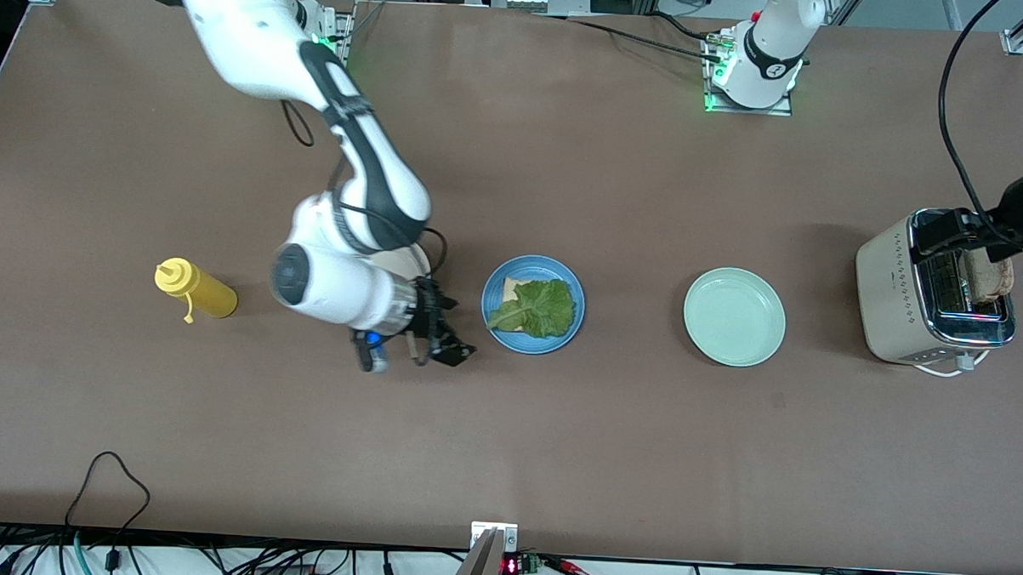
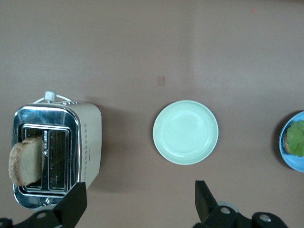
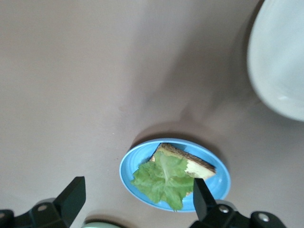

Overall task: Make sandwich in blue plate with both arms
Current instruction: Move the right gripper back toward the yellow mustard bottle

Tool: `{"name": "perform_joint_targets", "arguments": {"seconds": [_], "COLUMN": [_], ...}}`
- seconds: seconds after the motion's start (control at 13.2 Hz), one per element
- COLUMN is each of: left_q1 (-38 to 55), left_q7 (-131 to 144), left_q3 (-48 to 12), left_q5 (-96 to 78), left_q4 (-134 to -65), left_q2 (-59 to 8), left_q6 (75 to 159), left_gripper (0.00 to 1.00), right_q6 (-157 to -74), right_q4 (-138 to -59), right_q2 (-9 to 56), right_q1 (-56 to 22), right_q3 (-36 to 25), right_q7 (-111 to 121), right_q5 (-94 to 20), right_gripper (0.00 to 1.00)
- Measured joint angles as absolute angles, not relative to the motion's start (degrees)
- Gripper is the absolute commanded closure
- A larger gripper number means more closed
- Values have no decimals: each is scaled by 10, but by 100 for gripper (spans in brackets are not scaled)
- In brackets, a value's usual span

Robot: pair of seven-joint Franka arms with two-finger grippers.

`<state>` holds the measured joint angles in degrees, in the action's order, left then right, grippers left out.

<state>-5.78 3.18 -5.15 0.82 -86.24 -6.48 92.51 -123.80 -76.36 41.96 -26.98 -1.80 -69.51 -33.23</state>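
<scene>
Front view: the right gripper point(image 1: 441, 340) hangs over the table just beside the blue plate point(image 1: 533, 304), fingers spread wide, holding nothing. On the plate lies one toast slice point(image 3: 186, 162) under a lettuce leaf point(image 1: 538, 307). The left gripper point(image 2: 140, 199), also spread and empty, hovers over the toaster point(image 1: 933, 289).

No brand name, label or printed word can be read on any item. A row of small dark marks runs along the toaster's side, though they are too small to read with certainty.
</scene>
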Motion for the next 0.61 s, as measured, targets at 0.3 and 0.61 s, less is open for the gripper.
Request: {"name": "perform_joint_targets", "arguments": {"seconds": [0.3,0.61], "left_q1": [-56,-56], "left_q7": [32,31], "left_q3": [-56,-56], "left_q5": [8,8], "left_q4": [-946,-960], "left_q2": [-1,11], "left_q6": [938,944], "left_gripper": [0,0], "right_q6": [-1158,-1073], "right_q4": [-764,-764], "right_q2": [371,330], "right_q1": [-217,-173], "right_q3": [-19,-19], "right_q7": [-635,-525], "right_q5": [-299,-239], "right_gripper": [0,0]}}
